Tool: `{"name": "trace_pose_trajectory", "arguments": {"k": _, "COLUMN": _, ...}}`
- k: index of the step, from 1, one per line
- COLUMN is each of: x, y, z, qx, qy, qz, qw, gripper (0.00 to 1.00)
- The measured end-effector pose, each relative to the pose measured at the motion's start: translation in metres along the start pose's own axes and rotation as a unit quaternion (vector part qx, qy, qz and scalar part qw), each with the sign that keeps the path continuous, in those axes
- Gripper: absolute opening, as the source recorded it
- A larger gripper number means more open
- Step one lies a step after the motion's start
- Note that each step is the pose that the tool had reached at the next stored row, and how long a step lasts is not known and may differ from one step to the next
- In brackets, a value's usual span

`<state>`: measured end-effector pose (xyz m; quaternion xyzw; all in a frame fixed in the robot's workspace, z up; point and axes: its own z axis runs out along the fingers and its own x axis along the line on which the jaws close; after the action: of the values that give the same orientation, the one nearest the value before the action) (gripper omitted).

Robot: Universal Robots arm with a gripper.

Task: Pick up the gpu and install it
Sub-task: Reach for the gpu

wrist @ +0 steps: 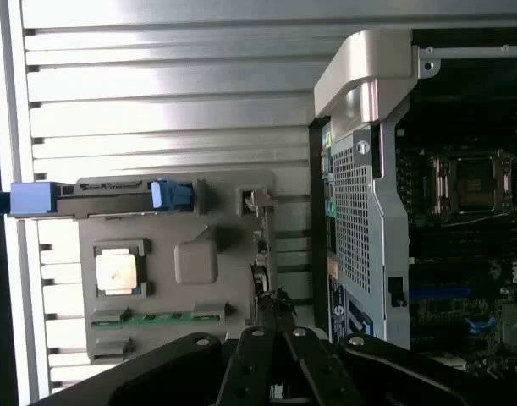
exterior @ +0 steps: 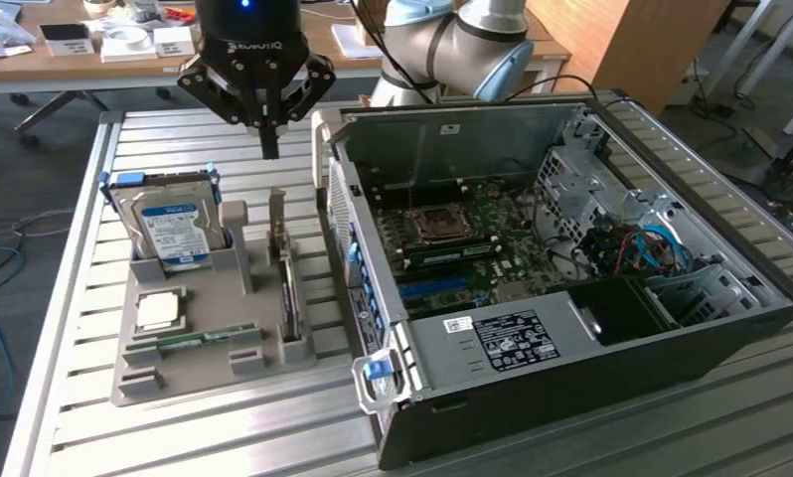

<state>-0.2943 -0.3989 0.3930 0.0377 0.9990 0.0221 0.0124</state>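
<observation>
My black claw [exterior: 269, 141] is clenched, empty, over the thin dark gpu card [exterior: 286, 283], on edge in the grey plastic tray [exterior: 191, 388].

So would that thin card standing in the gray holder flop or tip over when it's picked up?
Probably stiff: the card stands straight on its edge without sagging. It would likely tip easily once out of the holder, being so thin.

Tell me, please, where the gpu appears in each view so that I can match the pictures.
Exterior view: the gpu stands on edge in the grey holder, between the hard drive and the computer case.
Wrist view: the gpu is seen edge-on along the holder's side nearest the case.
Shared landmark: the silver processor lying flat in the holder.
</observation>
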Motion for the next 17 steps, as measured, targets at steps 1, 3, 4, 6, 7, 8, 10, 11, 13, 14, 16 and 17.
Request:
{"name": "trace_pose_trajectory", "arguments": {"k": 1, "x": 0.0, "y": 0.0, "z": 0.0, "qx": 0.0, "qy": 0.0, "qz": 0.0, "qw": 1.0, "gripper": 0.11}}
{"name": "trace_pose_trajectory", "arguments": {"k": 3, "x": 0.0, "y": 0.0, "z": 0.0, "qx": -0.0001, "qy": 0.0, "qz": 0.0, "qw": 1.0, "gripper": 0.11}}
{"name": "trace_pose_trajectory", "arguments": {"k": 4, "x": 0.0, "y": 0.0, "z": 0.0, "qx": 0.0, "qy": 0.0, "qz": 0.0, "qw": 1.0, "gripper": 0.11}}
{"name": "trace_pose_trajectory", "arguments": {"k": 6, "x": 0.0001, "y": 0.0, "z": 0.0, "qx": 0.0, "qy": 0.0, "qz": 0.0, "qw": 1.0, "gripper": 0.11}}
{"name": "trace_pose_trajectory", "arguments": {"k": 7, "x": 0.0001, "y": 0.0, "z": 0.0, "qx": 0.0, "qy": 0.0, "qz": 0.0, "qw": 1.0, "gripper": 0.11}}
{"name": "trace_pose_trajectory", "arguments": {"k": 8, "x": 0.0001, "y": 0.0, "z": 0.0, "qx": 0.0, "qy": 0.0, "qz": 0.0, "qw": 1.0, "gripper": 0.11}}
{"name": "trace_pose_trajectory", "arguments": {"k": 10, "x": 0.0001, "y": 0.0, "z": 0.0, "qx": 0.0, "qy": 0.0, "qz": 0.0, "qw": 1.0, "gripper": 0.11}}
{"name": "trace_pose_trajectory", "arguments": {"k": 11, "x": 0.0001, "y": 0.0, "z": 0.0, "qx": 0.0, "qy": 0.0, "qz": 0.0, "qw": 1.0, "gripper": 0.11}}
{"name": "trace_pose_trajectory", "arguments": {"k": 13, "x": 0.0001, "y": 0.0, "z": 0.0, "qx": 0.0, "qy": 0.0, "qz": 0.0, "qw": 1.0, "gripper": 0.11}}
{"name": "trace_pose_trajectory", "arguments": {"k": 14, "x": 0.0001, "y": -0.0001, "z": 0.0, "qx": 0.0, "qy": 0.0, "qz": 0.0, "qw": 1.0, "gripper": 0.11}}
{"name": "trace_pose_trajectory", "arguments": {"k": 16, "x": 0.0001, "y": -0.0018, "z": -0.0001, "qx": 0.0, "qy": 0.0, "qz": 0.0, "qw": 1.0, "gripper": 0.11}}
{"name": "trace_pose_trajectory", "arguments": {"k": 17, "x": -0.0001, "y": -0.0039, "z": -0.0002, "qx": 0.0, "qy": 0.0, "qz": 0.0, "qw": 1.0, "gripper": 0.11}}
